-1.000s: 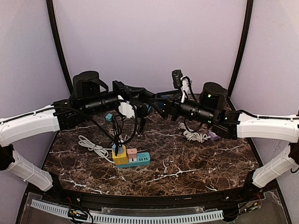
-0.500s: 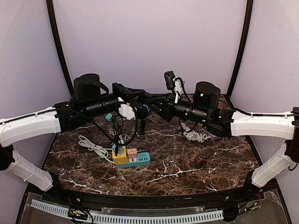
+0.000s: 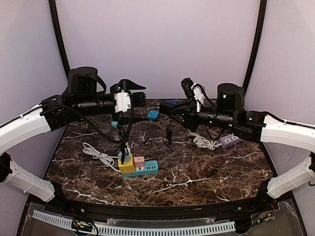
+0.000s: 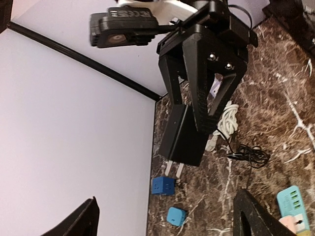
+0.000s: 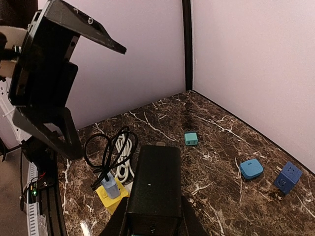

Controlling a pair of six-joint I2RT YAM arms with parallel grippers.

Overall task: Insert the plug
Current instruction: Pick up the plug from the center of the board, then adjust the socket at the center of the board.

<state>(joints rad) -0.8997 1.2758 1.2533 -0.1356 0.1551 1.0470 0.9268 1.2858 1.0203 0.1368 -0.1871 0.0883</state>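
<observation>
The plug is a black block adapter with two metal prongs and a thin black cord. My right gripper is shut on its body and holds it in the air above the middle of the table. To the left, my left gripper hangs apart from the plug with its jaws wide open and nothing between them. The teal power strip lies near the front. On it stand a yellow cube with a blue plug in it and a pink cube.
A light blue cube, a dark blue cube and a small teal cube lie on the far part of the marble table. White cable coils and a purple block sit at the right; another white cable at the left.
The right gripper closed on the plug, then the left gripper opened and drew back to the left. The right arm has pulled right with the plug.
</observation>
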